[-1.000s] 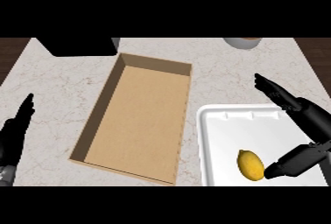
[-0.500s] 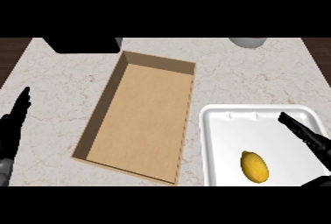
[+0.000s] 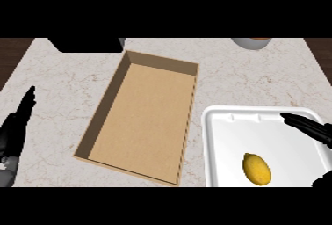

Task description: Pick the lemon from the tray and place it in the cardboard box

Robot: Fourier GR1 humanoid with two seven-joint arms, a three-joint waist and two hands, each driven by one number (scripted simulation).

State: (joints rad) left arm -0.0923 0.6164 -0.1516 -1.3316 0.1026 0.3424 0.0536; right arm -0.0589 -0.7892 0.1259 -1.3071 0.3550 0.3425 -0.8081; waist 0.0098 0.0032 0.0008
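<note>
While the small yellow lemon [image 3: 257,169] lies on its side in the lower half of the white foam tray [image 3: 246,132], you can see that neither hand has hold of it. It sits slightly left of the tray's middle, its long axis running roughly up and down in the head view, and nothing touches it.

Your right hand [image 3: 310,127] comes in from the right edge with its black fingers stretched out straight over the tray's right side, above the lemon in the view and apart from it. A dark tip of the same hand, which looks like the thumb [image 3: 322,181], shows at the lower right corner, to the right of the lemon. The hand is spread wide and holds nothing.

Your left hand [image 3: 16,132] rests at the far left edge of the view, fingers straight and pointing up along the pale marbled counter [image 3: 259,79], also holding nothing.

Look between the two hands and you find the open brown cardboard box [image 3: 146,118], a long rectangle tilted a little, its lower right corner just beside the tray's left rim. At the top of the view a black block [image 3: 88,44] sits near the box's far end, and a grey round vessel [image 3: 251,42] stands at the upper right, well apart from the tray.
</note>
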